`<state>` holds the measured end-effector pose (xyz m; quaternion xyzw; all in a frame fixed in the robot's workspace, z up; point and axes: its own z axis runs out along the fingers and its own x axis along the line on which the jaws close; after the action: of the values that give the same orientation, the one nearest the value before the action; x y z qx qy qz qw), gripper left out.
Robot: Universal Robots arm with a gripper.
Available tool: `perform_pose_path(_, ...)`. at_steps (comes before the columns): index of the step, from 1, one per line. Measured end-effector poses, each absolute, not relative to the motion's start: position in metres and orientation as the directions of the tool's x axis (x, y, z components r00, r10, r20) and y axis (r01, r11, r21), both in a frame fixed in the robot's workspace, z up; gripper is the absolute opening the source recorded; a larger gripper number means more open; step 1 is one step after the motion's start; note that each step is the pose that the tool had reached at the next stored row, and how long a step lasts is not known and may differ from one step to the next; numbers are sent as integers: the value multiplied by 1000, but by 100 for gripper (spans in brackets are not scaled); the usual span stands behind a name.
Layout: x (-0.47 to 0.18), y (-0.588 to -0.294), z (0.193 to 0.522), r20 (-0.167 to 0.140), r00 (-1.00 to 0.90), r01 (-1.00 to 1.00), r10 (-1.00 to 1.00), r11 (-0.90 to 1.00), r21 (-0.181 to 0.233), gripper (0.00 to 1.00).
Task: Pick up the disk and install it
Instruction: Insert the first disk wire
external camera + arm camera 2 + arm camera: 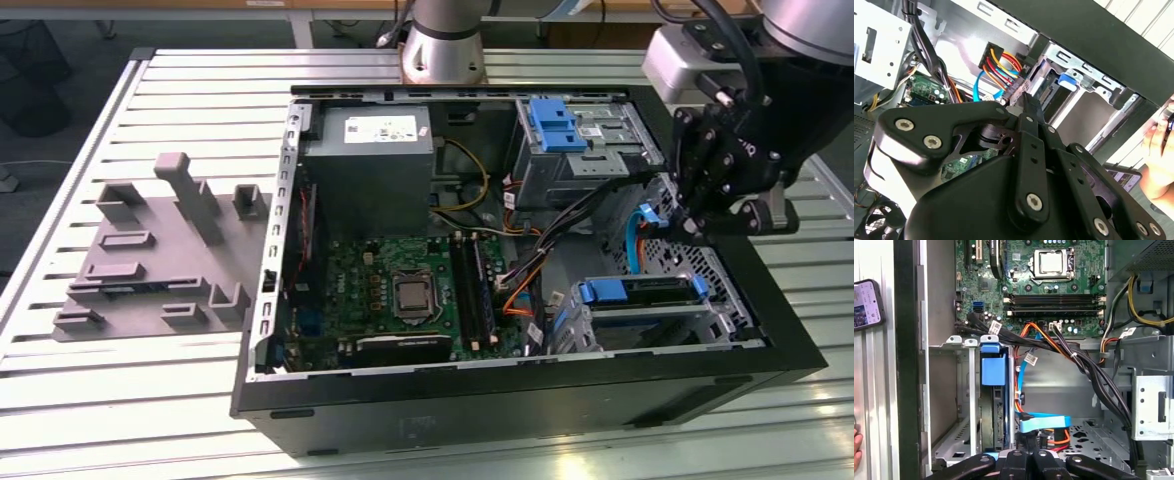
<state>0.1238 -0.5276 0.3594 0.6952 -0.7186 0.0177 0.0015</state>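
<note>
Found the disk (993, 371) standing on edge inside the metal cage (970, 405), blue tab outermost, probably so as to slide in along its rails. Saw the gripper (1030, 460) close by the cage mouth, beside a blue cable (1044, 422), fingers drawn together with nothing between them, perhaps for pushing rather than grasping. Could not tell whether touching the disk. Noted a bare blue bracket (554, 122) in another bay of the case (534, 400).

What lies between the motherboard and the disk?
A bundle of black cables crosses between motherboard and disk, seen in the first wrist view.
</note>
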Motion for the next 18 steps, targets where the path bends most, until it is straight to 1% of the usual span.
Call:
perform_pose_path(10,124,-521,359,25,-33,-999,-999,33,-23,11)
perform_pose_path(11,124,-520,359,24,-33,-999,-999,33,-23,18)
perform_pose_path(18,124,-519,359,15,-33,-999,-999,33,-23,19)
